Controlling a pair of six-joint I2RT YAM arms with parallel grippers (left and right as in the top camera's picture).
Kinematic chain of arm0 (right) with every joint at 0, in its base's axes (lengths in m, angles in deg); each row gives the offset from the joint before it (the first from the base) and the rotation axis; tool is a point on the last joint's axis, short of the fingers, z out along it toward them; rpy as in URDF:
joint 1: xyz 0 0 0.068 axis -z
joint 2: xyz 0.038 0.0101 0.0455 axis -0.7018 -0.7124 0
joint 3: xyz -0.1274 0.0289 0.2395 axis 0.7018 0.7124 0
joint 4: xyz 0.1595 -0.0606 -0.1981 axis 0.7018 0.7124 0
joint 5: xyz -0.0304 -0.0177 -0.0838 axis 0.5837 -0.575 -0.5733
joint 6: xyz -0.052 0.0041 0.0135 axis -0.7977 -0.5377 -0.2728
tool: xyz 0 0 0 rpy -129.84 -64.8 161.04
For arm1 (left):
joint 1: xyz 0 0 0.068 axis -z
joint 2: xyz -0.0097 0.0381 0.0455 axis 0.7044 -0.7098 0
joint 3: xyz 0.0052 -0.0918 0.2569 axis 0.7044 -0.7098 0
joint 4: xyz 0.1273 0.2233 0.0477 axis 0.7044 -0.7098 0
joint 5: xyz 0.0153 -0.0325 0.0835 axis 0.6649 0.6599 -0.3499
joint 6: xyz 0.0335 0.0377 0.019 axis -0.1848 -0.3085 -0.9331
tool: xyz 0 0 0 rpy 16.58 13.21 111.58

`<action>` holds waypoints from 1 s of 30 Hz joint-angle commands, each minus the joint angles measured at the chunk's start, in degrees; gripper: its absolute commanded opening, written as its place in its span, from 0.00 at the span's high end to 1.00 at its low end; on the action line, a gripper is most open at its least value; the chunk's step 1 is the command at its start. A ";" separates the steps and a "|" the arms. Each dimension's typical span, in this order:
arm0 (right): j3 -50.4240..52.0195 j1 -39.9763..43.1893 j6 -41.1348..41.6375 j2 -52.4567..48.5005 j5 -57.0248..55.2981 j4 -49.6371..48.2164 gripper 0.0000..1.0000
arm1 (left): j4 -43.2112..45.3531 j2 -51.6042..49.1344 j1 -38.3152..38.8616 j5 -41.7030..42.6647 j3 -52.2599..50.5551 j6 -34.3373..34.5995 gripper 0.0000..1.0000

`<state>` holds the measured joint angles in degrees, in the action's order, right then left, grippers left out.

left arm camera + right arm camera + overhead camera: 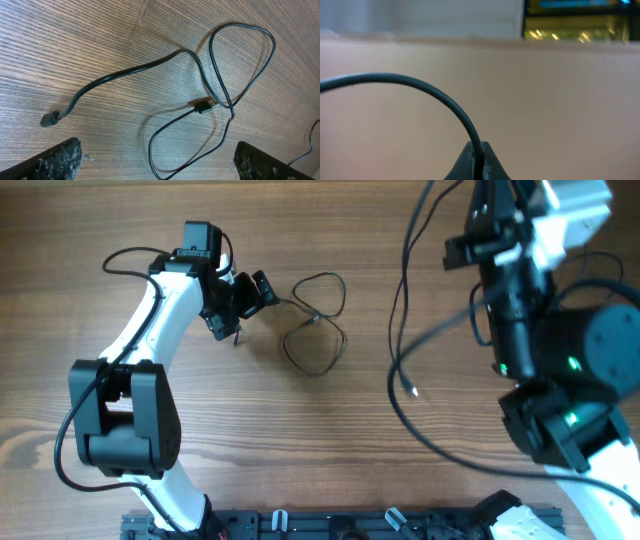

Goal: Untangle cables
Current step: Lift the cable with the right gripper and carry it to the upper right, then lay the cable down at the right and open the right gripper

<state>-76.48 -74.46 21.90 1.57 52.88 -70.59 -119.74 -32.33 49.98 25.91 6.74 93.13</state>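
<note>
One thin black cable (341, 298) lies on the wooden table in loose crossing loops; in the left wrist view this cable (125, 74) shows a small plug (204, 106) inside the loops and its other end (48, 120) at the left. My left gripper (248, 296) hovers just left of it, open, its fingers (57, 161) wide apart above the near loop and holding nothing. My right gripper (477, 150) is raised high and shut on a second cable (420, 85). That second cable (398, 330) hangs down to the table, its plug end (414, 391) lying free.
The right arm's bulky body (560, 360) fills the right side of the table. A black rail (330, 525) runs along the front edge, by the left arm's base (125, 420). Bare wood lies between the two cables.
</note>
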 commanded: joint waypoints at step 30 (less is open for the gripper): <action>-0.31 32.44 20.11 -42.40 31.56 44.24 0.95 | 0.15 0.83 0.17 -0.57 0.04 -0.46 0.00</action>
<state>-76.78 -42.00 37.92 -36.02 73.43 -27.23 -119.71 -32.33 49.98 25.91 6.74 93.13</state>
